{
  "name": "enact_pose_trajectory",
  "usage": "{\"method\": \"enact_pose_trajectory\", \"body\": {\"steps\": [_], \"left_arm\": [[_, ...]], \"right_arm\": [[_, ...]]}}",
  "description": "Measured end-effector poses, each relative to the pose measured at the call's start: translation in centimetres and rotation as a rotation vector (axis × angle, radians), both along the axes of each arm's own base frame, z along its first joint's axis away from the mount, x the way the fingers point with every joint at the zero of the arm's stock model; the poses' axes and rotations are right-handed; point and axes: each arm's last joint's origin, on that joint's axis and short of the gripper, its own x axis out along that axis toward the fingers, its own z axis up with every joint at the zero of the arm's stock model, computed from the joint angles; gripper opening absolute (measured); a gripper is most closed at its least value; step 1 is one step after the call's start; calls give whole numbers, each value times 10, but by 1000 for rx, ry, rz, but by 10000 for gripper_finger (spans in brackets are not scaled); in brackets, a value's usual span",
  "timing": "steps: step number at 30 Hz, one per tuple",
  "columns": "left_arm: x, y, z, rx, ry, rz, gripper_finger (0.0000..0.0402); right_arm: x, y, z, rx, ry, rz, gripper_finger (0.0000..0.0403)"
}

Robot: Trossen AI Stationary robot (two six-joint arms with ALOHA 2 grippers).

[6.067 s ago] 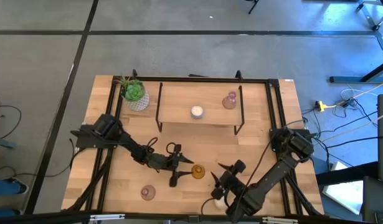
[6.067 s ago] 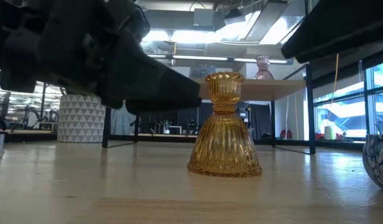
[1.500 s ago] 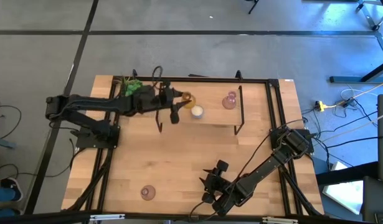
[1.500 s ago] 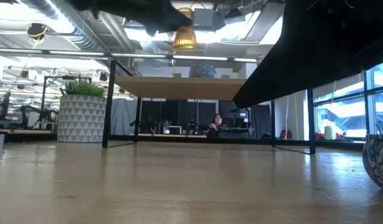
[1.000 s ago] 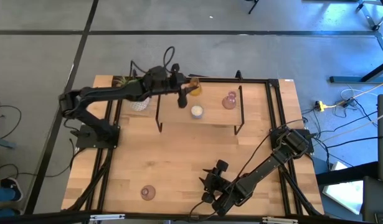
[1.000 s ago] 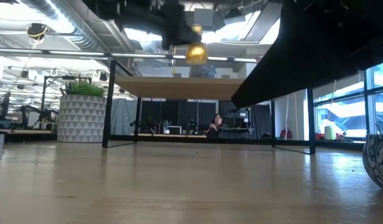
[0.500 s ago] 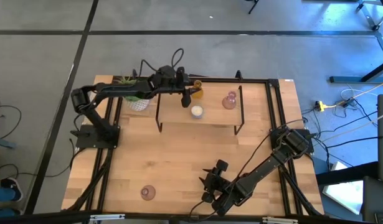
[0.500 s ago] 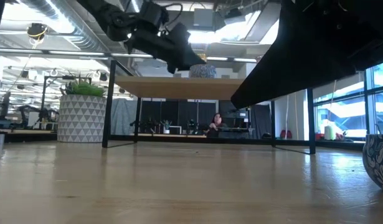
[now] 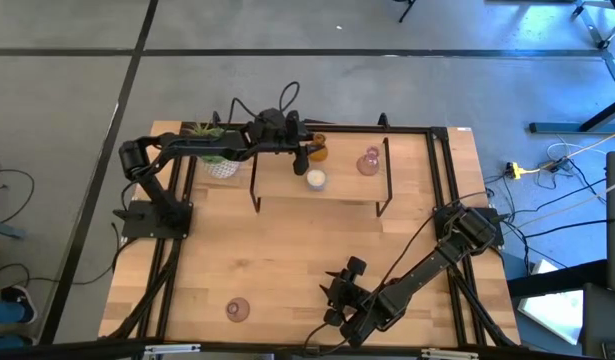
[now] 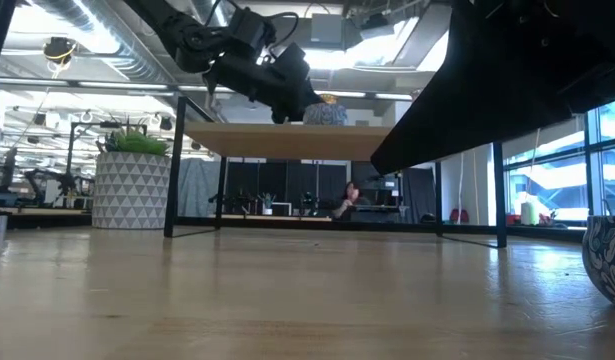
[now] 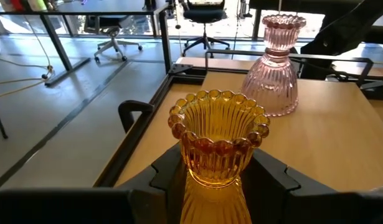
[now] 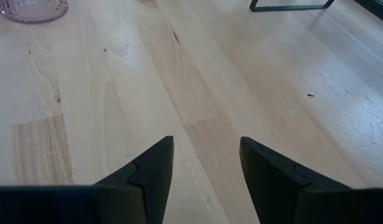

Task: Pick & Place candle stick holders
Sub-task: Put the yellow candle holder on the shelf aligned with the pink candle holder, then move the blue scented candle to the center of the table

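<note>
Left tool (image 11: 216, 180) clamped around amber candle holder (image 11: 218, 140); right tool (image 12: 203, 163) apart, empty.

Amber holder (image 11: 217, 163) base hidden between fingers (image 11: 169, 177).

Right gripper (image 12: 203, 165) fingers parted over bare wooden table (image 12: 210, 81). Pink glass holder (image 12: 30, 9) base and a black bar (image 12: 291, 6) at the frame's edges.
</note>
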Motion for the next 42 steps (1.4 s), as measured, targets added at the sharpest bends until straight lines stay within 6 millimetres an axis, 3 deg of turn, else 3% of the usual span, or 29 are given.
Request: {"method": "enact_pose_trajectory", "body": {"steps": [12,27,33,42], "left_arm": [[3,-7,0,10,4,-24,128],[1,-9,0,0,40,-4,192],[-10,-15,21,40,22,9,196],[-41,-41,61,47,45,-9,196]], "right_arm": [[0,0,0,0,0,0,186],[0,0,0,10,-3,-12,186],[-1,0,0,17,-5,-16,186],[-2,1,-6,23,3,-24,186]]}}
